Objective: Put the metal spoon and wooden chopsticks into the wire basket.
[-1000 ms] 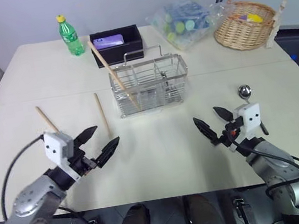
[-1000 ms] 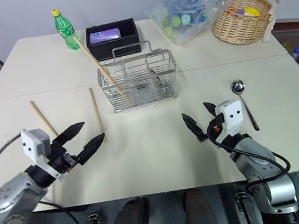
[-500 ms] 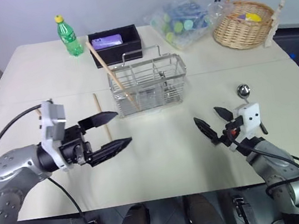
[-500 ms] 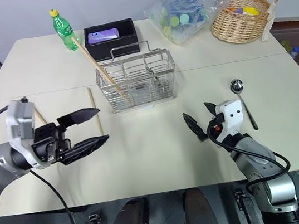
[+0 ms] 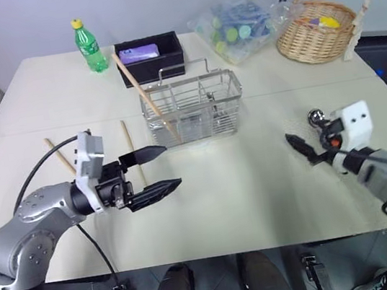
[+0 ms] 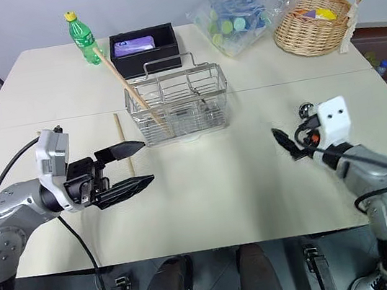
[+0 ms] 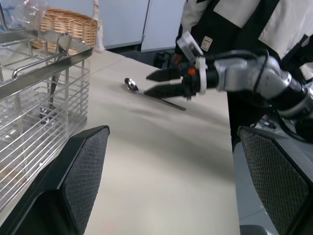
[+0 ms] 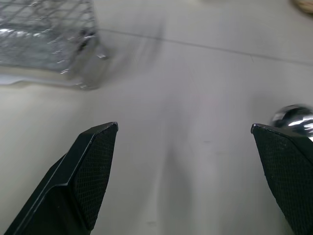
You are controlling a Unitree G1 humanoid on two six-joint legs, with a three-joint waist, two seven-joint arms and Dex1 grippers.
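The wire basket (image 5: 192,109) stands mid-table with one of the wooden chopsticks (image 5: 143,90) leaning in its left end. Two more chopsticks lie flat on the table (image 5: 126,134) (image 5: 59,154), to the left of the basket. My left gripper (image 5: 171,166) hovers open just in front of them, pointing right. The metal spoon (image 7: 131,84) lies on the table at the right, its bowl (image 5: 315,118) showing beside my right gripper (image 5: 303,136). That gripper is open and empty, and the spoon's bowl (image 8: 293,117) sits just past one fingertip.
At the back of the table stand a green bottle (image 5: 90,46), a black box (image 5: 151,55), a clear bag of small items (image 5: 238,29) and a wicker basket (image 5: 318,28). A person (image 7: 234,19) stands beyond the table's right edge.
My left gripper has risen and swung to point right across the table. My right gripper has moved right and a little up, over to the spoon. Both stayed open.
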